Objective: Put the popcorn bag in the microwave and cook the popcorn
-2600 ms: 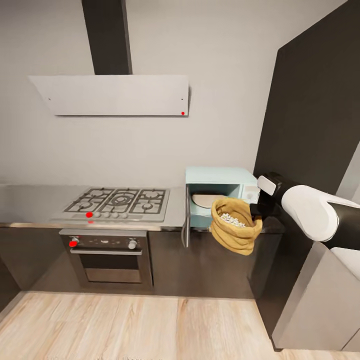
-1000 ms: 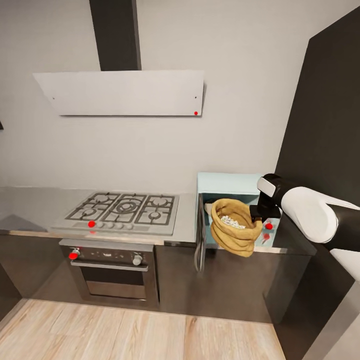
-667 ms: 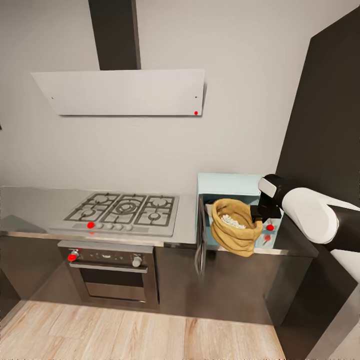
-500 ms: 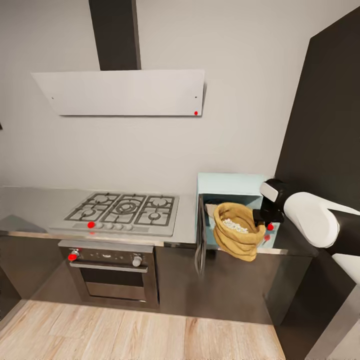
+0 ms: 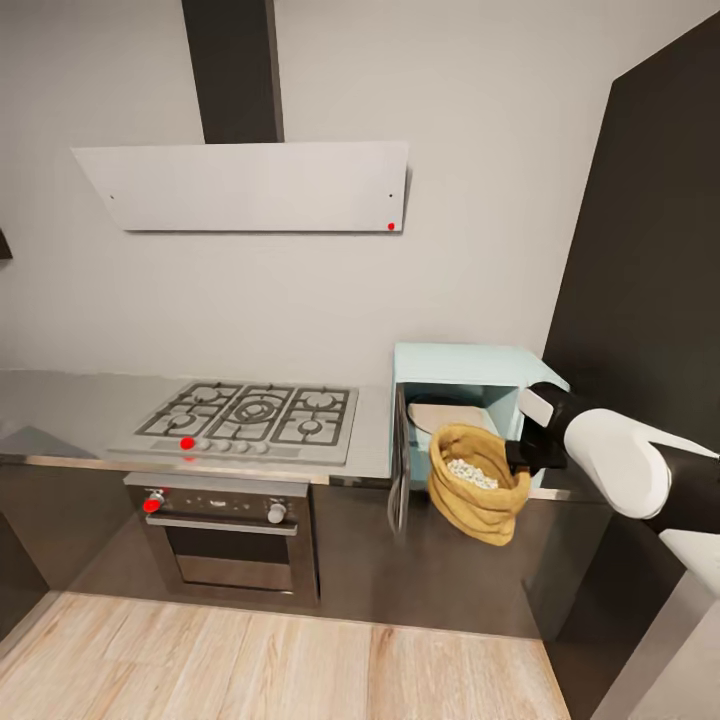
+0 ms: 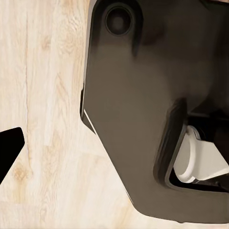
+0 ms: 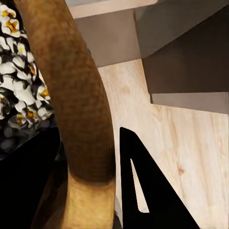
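Lower now than a moment ago, the popcorn bag [image 5: 476, 483] hangs clamped by its rim in the right hand [image 5: 522, 456], mouth up. It's just outside the microwave [image 5: 466, 400], whose open cavity lies straight behind and slightly above the bag.

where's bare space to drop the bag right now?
Free: the countertop left of the gas hob, and the turntable plate inside the open microwave. Tight: the strip between hob and microwave door. The right hand holds the popcorn bag off the counter's front edge.
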Robot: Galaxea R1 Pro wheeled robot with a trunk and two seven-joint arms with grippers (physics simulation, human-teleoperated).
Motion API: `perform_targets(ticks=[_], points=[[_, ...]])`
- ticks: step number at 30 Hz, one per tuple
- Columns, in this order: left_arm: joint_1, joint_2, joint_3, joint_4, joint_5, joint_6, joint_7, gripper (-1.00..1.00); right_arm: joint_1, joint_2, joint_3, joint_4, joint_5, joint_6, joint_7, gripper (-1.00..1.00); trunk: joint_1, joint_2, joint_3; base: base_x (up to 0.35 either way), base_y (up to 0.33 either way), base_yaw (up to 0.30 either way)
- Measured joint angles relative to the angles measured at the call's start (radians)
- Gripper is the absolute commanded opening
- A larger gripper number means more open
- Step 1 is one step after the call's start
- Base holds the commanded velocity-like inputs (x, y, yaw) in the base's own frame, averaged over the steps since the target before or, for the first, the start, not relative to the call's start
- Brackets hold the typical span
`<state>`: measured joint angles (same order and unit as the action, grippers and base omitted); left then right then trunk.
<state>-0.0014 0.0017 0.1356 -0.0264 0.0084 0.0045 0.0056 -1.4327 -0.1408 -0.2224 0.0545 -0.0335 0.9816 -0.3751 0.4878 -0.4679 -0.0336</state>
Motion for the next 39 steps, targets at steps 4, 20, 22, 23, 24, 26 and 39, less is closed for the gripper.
perform_targets(ticks=[4,20,22,23,24,26,39], points=[[0.0,0.0,0.0,0.0,0.0,0.0,0.0,1.0,0.027,0.0,-0.309,-0.06,-0.006,-0.006,-0.253,-1.0,0.0,0.0,0.0,0.0,0.0,0.0],[0.0,-0.002,0.0,0.0,0.0,0.0,0.0,1.0,0.027,0.005,-0.35,-0.16,-0.154,-0.161,-0.507,-1.0,0.0,0.0,0.0,0.0,0.0,0.0],[0.0,-0.002,0.0,0.0,0.0,0.001,0.0,1.0,0.027,0.008,-0.352,-0.163,-0.161,-0.19,-0.531,-1.0,0.0,0.0,0.0,0.0,0.0,0.0],[0.0,-0.002,0.0,0.0,0.0,0.001,0.0,1.0,0.027,0.01,-0.353,-0.163,-0.163,-0.197,-0.537,-1.0,0.0,0.0,0.0,0.0,0.0,0.0],[0.0,-0.002,0.0,0.0,0.0,0.001,0.0,1.0,0.027,0.012,-0.353,-0.164,-0.168,-0.202,-0.542,-1.0,0.0,0.0,0.0,0.0,0.0,0.0],[0.0,-0.002,0.0,0.0,0.0,0.001,0.0,1.0,0.027,0.018,-0.354,-0.169,-0.198,-0.212,-0.551,-1.0,0.0,0.0,0.0,0.0,0.0,0.0],[0.0,-0.002,0.0,0.0,0.0,0.001,0.0,1.0,0.027,0.061,-0.353,-0.21,-0.358,-0.316,-0.723,-1.0,0.0,0.0,0.0,0.0,0.0,0.0]])
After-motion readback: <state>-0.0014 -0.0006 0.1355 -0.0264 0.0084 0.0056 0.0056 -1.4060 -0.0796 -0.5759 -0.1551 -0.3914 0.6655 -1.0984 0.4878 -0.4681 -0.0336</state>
